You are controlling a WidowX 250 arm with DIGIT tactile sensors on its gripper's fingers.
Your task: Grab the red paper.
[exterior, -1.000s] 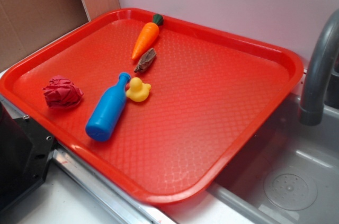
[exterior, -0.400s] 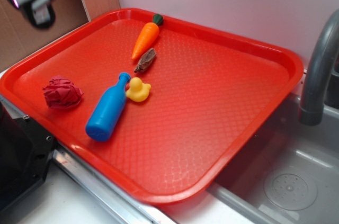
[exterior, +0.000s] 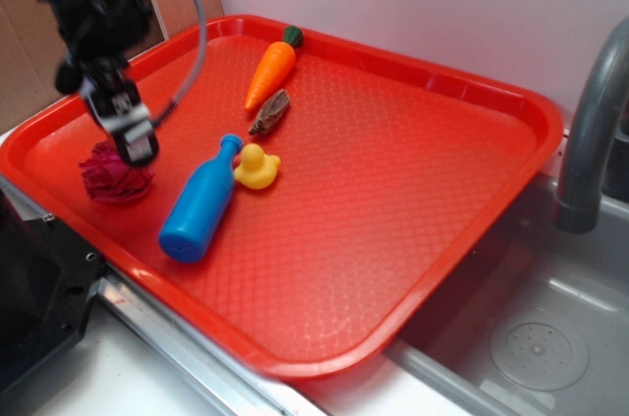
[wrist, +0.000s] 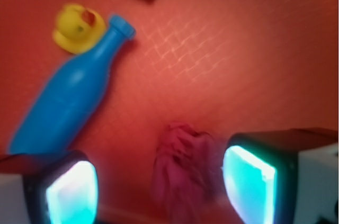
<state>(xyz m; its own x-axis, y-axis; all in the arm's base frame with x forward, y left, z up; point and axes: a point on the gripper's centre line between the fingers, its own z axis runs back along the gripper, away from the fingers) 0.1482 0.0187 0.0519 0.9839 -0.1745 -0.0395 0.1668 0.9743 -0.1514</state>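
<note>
The red paper (exterior: pixel 110 177) is a crumpled dark crimson ball at the tray's left side. My gripper (exterior: pixel 130 146) hangs just above it, at its upper right edge, and hides part of it. In the wrist view the paper (wrist: pixel 185 168) lies between my two open fingers, closer to the right finger (wrist: pixel 251 181) than to the left one. The gripper (wrist: pixel 161 187) is open and holds nothing. The wrist view is blurred.
A large bright red tray (exterior: pixel 413 229) holds a blue bottle (exterior: pixel 200 204), a yellow duck (exterior: pixel 257 167), an orange carrot (exterior: pixel 270 72) and a small brown object (exterior: pixel 270 111). The bottle lies just right of the paper. A grey sink (exterior: pixel 531 337) with a faucet (exterior: pixel 590 131) lies at right.
The arm has come down from the upper left corner to just above the red paper. Nothing on the tray has moved.
</note>
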